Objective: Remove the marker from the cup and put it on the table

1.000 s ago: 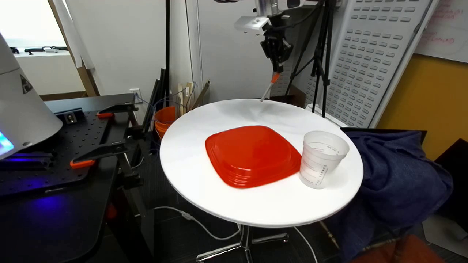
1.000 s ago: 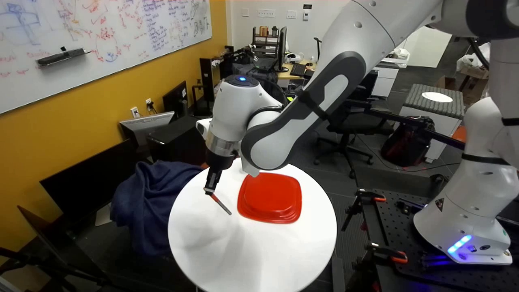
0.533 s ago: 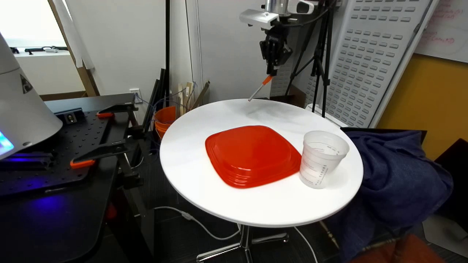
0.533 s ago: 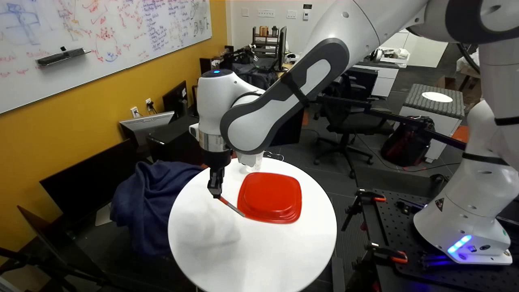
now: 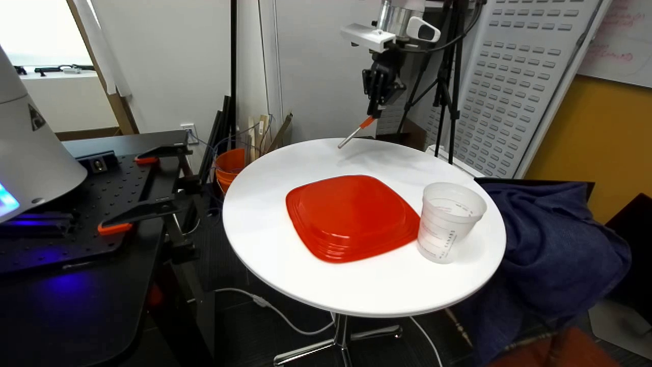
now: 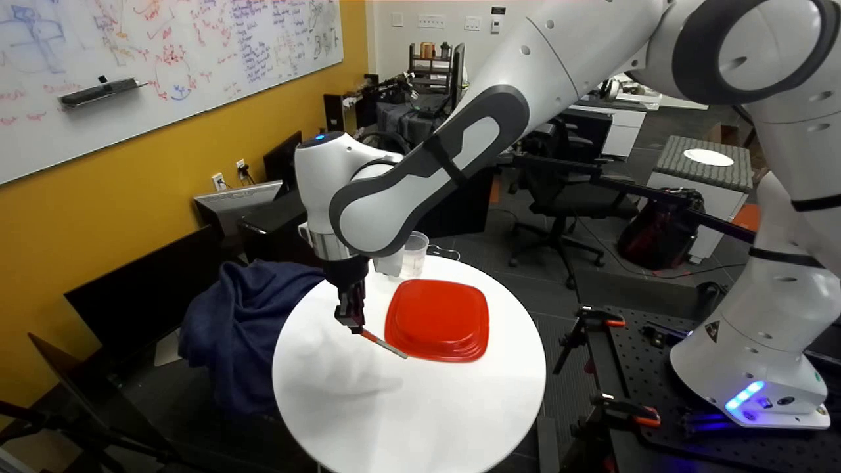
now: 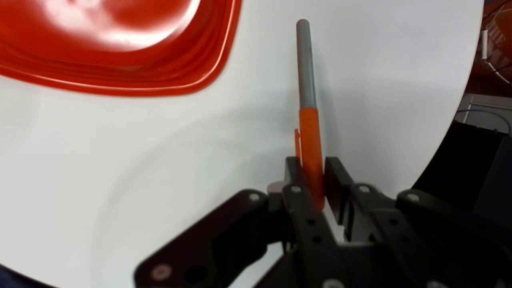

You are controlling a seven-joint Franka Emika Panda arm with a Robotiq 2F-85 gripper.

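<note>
The marker, with an orange end and a grey body, shows in both exterior views (image 5: 356,131) (image 6: 385,344) and in the wrist view (image 7: 307,80). My gripper (image 5: 375,115) is shut on its orange end, seen also in an exterior view (image 6: 355,328) and the wrist view (image 7: 312,172). The marker slants down from the fingers, grey tip lowest, over the white round table (image 5: 377,288) (image 6: 420,420). It looks a little above the surface; I cannot tell whether the tip touches. The translucent cup (image 5: 448,224) (image 6: 413,255) stands upright on the table, away from the gripper.
A red square plate (image 5: 351,216) (image 6: 437,318) lies mid-table between the gripper and the cup; its corner (image 7: 208,76) is near the marker in the wrist view. A dark blue cloth (image 5: 555,250) hangs beside the table. A tripod (image 5: 448,76) stands behind.
My gripper has moved lower and slightly across the table with the marker, which now slants more. The arm's shift uncovers the cup in an exterior view. Plate and cup have not moved.
</note>
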